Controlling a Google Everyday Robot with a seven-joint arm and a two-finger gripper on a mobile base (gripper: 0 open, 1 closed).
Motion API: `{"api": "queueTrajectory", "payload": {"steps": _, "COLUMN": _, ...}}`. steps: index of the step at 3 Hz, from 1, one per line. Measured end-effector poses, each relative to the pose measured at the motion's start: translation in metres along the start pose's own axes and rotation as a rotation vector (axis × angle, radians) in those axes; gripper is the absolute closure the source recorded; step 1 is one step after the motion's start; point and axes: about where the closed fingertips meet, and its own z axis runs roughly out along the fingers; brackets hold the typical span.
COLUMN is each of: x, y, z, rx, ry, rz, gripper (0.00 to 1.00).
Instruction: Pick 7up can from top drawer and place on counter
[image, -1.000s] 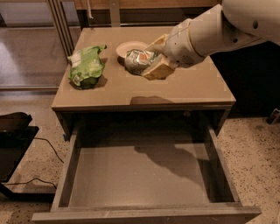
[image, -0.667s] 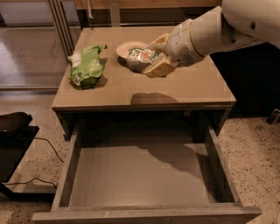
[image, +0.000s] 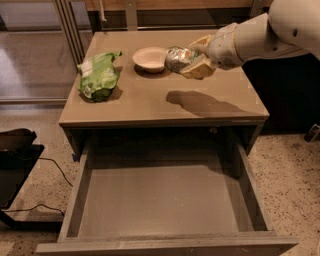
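Grip: my gripper (image: 196, 61) pinches the 7up can (image: 175, 58) above the counter (image: 145, 102).
Next: lower it clear of the bowl (image: 150, 59), then release.

counter (image: 140, 102) | green bag (image: 98, 76) left, perhaps chips | white bowl (image: 150, 58) rear | gripper (image: 197, 57) above, gripping 7up can (image: 177, 58)
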Motion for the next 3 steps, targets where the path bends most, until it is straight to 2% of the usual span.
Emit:
{"api": "queueTrajectory", "payload": {"steps": 1, "x": 0.021, "y": -0.018, "z": -0.007, "rx": 0.02, "ry": 0.011, "rz": 0.012, "gripper": 1.0}}
{"api": "queueTrajectory", "payload": {"steps": 2, "x": 0.035, "y": -0.015, "z": 0.007, "rx": -0.045, "ry": 0.027, "rz": 0.016, "gripper": 1.0}}
{"api": "queueTrajectory", "payload": {"steps": 3, "x": 0.049, "y": 0.005, "z": 0.032, "rx": -0.153, "ry": 0.058, "rz": 0.035, "gripper": 1.0}}
